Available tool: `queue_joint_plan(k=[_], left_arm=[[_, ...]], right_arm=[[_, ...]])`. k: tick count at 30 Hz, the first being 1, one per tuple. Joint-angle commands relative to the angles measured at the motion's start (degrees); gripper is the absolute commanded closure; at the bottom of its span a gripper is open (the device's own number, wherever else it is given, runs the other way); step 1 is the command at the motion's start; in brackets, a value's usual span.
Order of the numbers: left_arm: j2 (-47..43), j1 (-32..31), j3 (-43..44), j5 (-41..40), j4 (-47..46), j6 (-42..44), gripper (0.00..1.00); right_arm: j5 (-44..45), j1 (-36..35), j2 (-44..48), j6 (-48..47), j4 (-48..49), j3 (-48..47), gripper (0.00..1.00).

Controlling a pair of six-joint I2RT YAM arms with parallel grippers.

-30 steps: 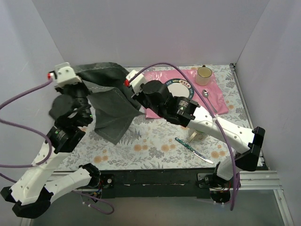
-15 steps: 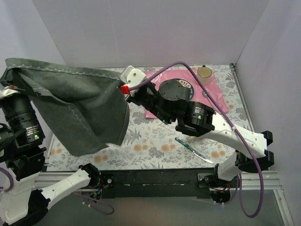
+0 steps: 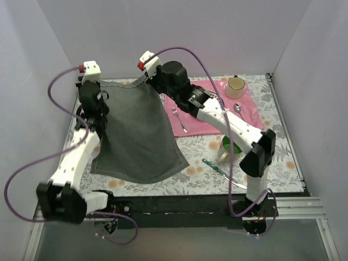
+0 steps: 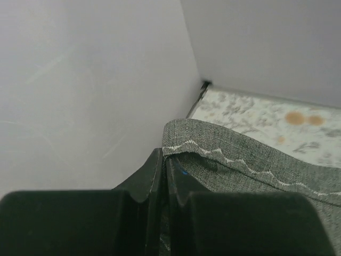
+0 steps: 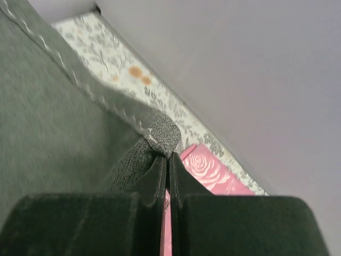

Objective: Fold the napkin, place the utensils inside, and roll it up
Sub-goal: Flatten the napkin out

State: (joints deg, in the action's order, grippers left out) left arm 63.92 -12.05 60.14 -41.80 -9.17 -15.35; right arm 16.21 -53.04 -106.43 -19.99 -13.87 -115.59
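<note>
Dark grey cloth napkin (image 3: 136,136) hangs left of centre, its top hem running left to right. Left fingers (image 4: 148,178) pinch its left corner shut, right fingers (image 5: 153,178) its right corner; the near hem rests on the floral counter (image 3: 190,169).

one napkin (image 3: 136,136), a single dark grey cloth. three utensils, one of each kind: one fork (image 3: 179,119), one spoon (image 3: 238,107), one knife (image 3: 224,173) with a green handle. one pink placemat (image 3: 251,109). one yellowish cup (image 3: 235,86). one green thing (image 3: 229,144), mostly hidden behind an arm, so its kind is unclear. two arms: the left arm (image 3: 76,157) and the right arm (image 3: 234,128). two grippers, one per arm: the left gripper (image 4: 164,160) and the right gripper (image 5: 166,160), each with one pair of jaws. two purple cables (image 3: 50,92), one per arm. one counter (image 3: 206,163) with a flowered cover.
</note>
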Motion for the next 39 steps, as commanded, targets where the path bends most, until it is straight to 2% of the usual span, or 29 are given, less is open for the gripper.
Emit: queue_joint_plan(k=[1, 2, 3, 4, 6, 7, 8, 9, 10, 11, 13, 15, 18, 20, 21, 22, 23, 24, 26, 27, 29, 31, 33, 34, 36, 39], left_arm=[[17.42, 11.69, 11.82, 8.85, 12.33, -21.99, 1.0], [26.08, 14.14, 13.67, 7.28, 10.85, -19.3, 1.0], [30.69, 15.29, 15.78, 7.09, 10.23, -18.75, 1.0], [35.35, 16.26, 24.06, 7.52, 15.36, -18.83, 1.0], [46.58, 19.16, 29.93, 7.18, 18.66, -19.54, 1.0], [50.13, 20.3, 34.3, 6.74, 19.79, -20.84, 0.69], [53.12, 21.62, 37.56, 4.64, 21.89, -22.42, 0.51], [58.81, 21.98, 41.77, 0.1, 23.57, -26.88, 0.37], [61.04, 22.16, 45.64, 0.58, 28.37, -27.36, 0.19], [62.89, 21.64, 52.47, -0.2, 29.98, -27.45, 0.12], [63.79, 20.67, 57.18, -1.53, 33.76, -29.12, 0.02], [61.16, 19.88, 56.41, -0.39, 33.86, -30.08, 0.02], [56.59, 19.79, 54.13, 3.47, 41.67, -37.27, 0.02], [51.08, 19.79, 49.49, 10.31, 45.81, -43.52, 0.02], [48.17, 19.7, 41.02, 13.99, 45.82, -45.53, 0.02], [45.44, 19.79, 36.41, 17.33, 44.34, -47.21, 0.03], [39.5, 19.61, 30.62, 23.02, 42.5, -48.96, 0.06], [36.74, 19.35, 21.52, 24.82, 39.43, -50.46, 0.12], [28.94, 19.0, 12.15, 31.21, 36.52, -53.97, 0.16], [26.72, 18.82, 4.97, 32.39, 34.59, -55.12, 0.19], [22.23, 18.91, -0.17, 33.01, 33.87, -58.36, 0.25], [16.87, 18.82, -6.23, 33.63, 33.08, -58.74, 0.27], [13.01, 18.91, -9.15, 31.01, 33.77, -60.22, 0.27], [12.29, 19.08, -11.69, 31.17, 33.95, -60.67, 0.3], [11.49, 19.26, -13.2, 30.91, 35.17, -62.59, 0.34], [12.54, 20.66, -14.52, 31.69, 37.63, -64.62, 0.33]], right_arm=[[-8.82, 5.3, -8.49, 1.54, 7.62, 0.46, 0.99], [-8.56, 6.01, -11.05, 1.62, 7.54, -1.2, 0.99], [-9.69, 6.71, -13.69, 2.4, 5.97, -6.7, 0.99], [-10.75, 7.85, -18.85, 2.67, 5.26, -9.54, 0.99], [-9.98, 8.56, -23.71, 1.89, 4.56, -17.07, 0.99], [-8.92, 8.91, -27.74, 1.01, 4.46, -18.86, 0.99], [-7.78, 9.18, -29.17, 1.18, 5.77, -19.75, 0.93], [-7.86, 9.61, -30.23, 1.44, 7.44, -19.24, 0.83], [-6.38, 10.31, -31.72, 0.92, 10.32, -19.15, 0.38], [-2.1, 10.41, -32.69, 0.83, 10.27, -20.45, 0.15], [-1.27, 11.11, -32.97, 1.44, 8.16, -22.05, 0.02], [-0.92, 11.2, -30.52, 2.49, 6.84, -18.64, 0.01], [-1.0, 11.11, -26.55, 8.37, 0.01, -16.68, 0.01], [-3.45, 10.94, -24.45, 11.97, -5.35, -14.86, 0.02], [-4.16, 10.68, -22.52, 13.12, -6.77, -13.62, 0.02], [-4.69, 10.5, -21.55, 14.52, -7.83, -11.96, 0.03], [-6.35, 10.32, -20.67, 16.11, -9.06, -9.68, 0.04], [-7.58, 10.32, -19.09, 19.25, -12.03, -8.35, 0.06], [-12.13, 10.06, -17.15, 22.26, -14.07, -5.45, 0.12], [-13.82, 9.71, -15.05, 22.62, -14.86, -1.43, 0.14], [-14.36, 8.83, -12.5, 23.06, -14.78, 4.03, 0.19], [-15.5, 7.51, -8.98, 24.81, -13.56, 11.68, 0.22], [-17.87, 5.24, -6.61, 25.52, -12.59, 17.9, 0.23], [-17.7, 4.18, -6.07, 25.79, -12.06, 19.42, 0.26], [-16.56, 1.11, -5.54, 25.18, -11.27, 22.24, 0.27], [-13.31, -1.71, -6.41, 24.21, -10.3, 25.85, 0.28]])
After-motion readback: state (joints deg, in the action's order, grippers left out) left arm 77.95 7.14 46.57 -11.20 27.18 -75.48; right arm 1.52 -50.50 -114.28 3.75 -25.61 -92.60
